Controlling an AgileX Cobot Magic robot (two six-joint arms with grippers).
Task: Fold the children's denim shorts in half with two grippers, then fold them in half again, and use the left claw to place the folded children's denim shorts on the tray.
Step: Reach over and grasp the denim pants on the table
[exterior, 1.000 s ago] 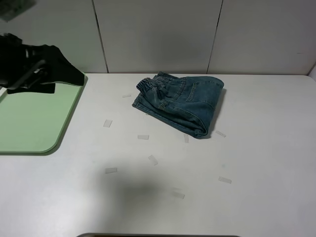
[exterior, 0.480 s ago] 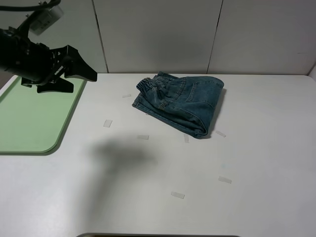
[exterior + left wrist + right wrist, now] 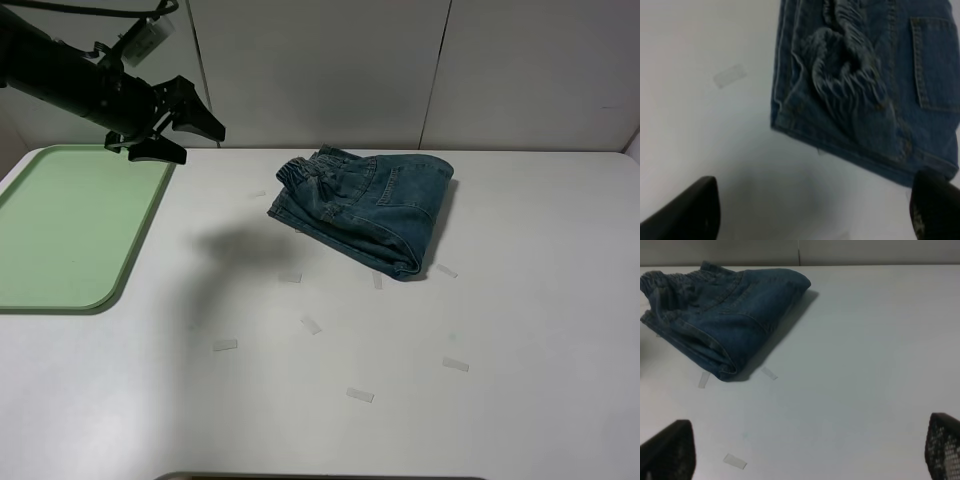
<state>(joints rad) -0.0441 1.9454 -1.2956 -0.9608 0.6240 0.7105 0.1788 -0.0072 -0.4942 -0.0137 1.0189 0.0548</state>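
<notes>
Shorts [image 3: 365,208]: one, folded; tray [image 3: 60,240]: one; left hand [image 3: 185,125] open.

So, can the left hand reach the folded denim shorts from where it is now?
Probably yes. The left hand hangs open above the table between the tray and the denim shorts, and only bare table with small tape strips lies between.

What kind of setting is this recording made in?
Probably a lab or test bench rather than a home: a bare white table dotted with tape markers, plain panelled walls, and only the shorts, a tray and the left gripper.
</notes>
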